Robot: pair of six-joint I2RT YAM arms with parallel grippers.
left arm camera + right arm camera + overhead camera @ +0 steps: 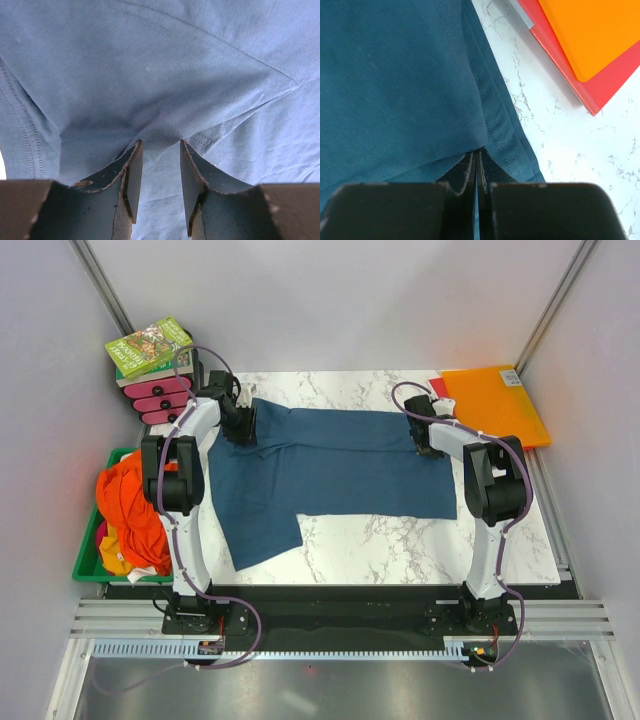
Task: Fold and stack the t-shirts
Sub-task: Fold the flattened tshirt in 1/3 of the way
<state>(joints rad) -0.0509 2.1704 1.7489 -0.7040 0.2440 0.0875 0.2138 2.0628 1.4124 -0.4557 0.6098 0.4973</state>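
No writing can be read anywhere. One thing carrying print is the green-covered book [150, 346], which lies on a pink stack [160, 398] beyond and to the left of the left claw [245, 428]. Pale lettering shows on its cover, too small and blurred to make out.

plain white walls [330, 300] enclose a white marble-patterned table [400, 540] under even, bright light.

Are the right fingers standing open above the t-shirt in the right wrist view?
No, the right fingers are pressed together, pinching the stitched hem of the dark teal t-shirt between them.
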